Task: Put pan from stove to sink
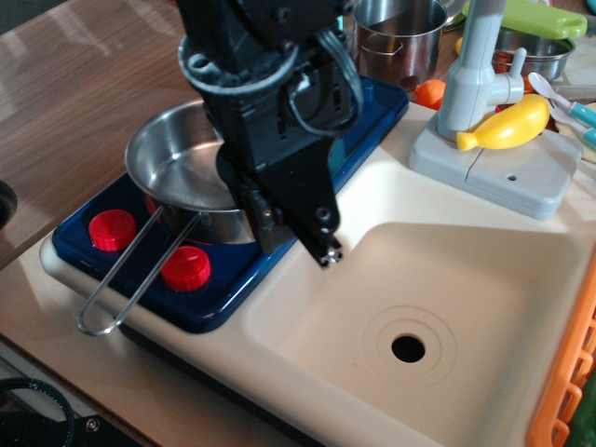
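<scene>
The shiny steel pan (177, 166) hangs tilted over the dark blue stove (219, 296), near its right side. Its long wire-loop handle (121, 279) points down to the lower left, past the stove's front edge. My black gripper (296, 233) comes down from above and is shut on the pan's right rim. Its lower fingertip (327, 251) reaches over the left edge of the cream-white sink (466, 270). The sink has a round black drain hole (408, 348).
Two red knobs (113, 229) (184, 268) sit on the stove front. A grey faucet (475, 74) with a yellow banana (507, 126) stands behind the sink. A taller steel pot (400, 37) is at the back. An orange basket (568, 391) borders the sink's right side.
</scene>
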Robot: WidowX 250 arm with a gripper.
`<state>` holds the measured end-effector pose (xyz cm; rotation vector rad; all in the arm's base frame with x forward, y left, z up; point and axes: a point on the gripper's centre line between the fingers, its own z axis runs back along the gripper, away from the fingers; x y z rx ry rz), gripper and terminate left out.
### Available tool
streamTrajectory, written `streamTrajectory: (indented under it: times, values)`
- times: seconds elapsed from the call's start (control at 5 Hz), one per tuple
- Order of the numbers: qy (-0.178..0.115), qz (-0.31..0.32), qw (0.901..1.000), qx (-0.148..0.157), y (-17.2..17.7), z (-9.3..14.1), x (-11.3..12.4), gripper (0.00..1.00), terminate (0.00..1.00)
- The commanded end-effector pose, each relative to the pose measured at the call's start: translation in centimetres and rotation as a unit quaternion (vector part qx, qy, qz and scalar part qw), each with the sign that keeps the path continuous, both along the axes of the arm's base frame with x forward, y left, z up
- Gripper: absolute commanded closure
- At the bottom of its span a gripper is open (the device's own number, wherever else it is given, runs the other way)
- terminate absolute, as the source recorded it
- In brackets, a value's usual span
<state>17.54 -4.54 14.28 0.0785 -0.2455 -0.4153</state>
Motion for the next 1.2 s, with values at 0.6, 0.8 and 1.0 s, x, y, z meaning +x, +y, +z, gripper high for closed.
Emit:
streamTrajectory:
  times: [0.6,0.8,1.0]
  values:
    - [-0.068,0.023,0.9974,0.010,-7.7,1.7,4.0,0.00,0.00]
    - [-0.082,0.035,0.9960,-0.011,-8.1,1.6,3.8,0.00,0.00]
    - [-0.082,0.035,0.9960,-0.011,-8.1,1.6,3.8,0.00,0.00]
